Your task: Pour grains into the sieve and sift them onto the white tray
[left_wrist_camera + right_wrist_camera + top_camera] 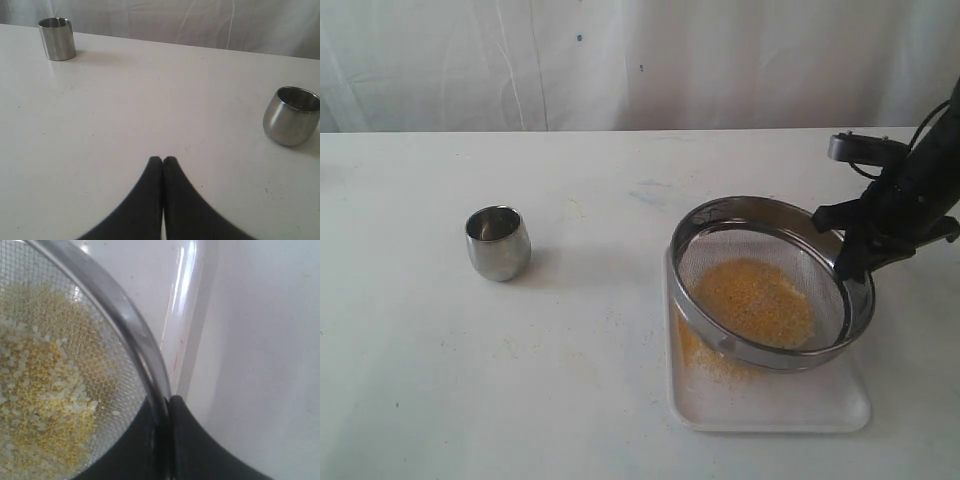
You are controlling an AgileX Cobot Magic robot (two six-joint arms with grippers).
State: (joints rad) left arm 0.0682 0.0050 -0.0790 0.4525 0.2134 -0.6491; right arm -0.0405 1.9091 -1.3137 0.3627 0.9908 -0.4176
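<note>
Above the flat translucent-white tray [800,405], the wide round steel sieve [772,212] sits tilted, holding yellow and whitish grains [755,300], its rim pinched at three o'clock by the right gripper [163,407]. The left gripper [163,161] is closed, empty.

Looks like a robot test setup in some lab to me, not a real kitchen. A bare white table [570,400] fills most of the frame, and a wrinkly white curtain [620,60] hangs across the top as a backdrop. A black robot arm [930,170] comes in at the right edge. The only props are kitchen bits: a steel cup [498,243] left of center, another seen only in the left wrist view, and a sieve [720,340] over a white tray [790,405] at lower right.
</note>
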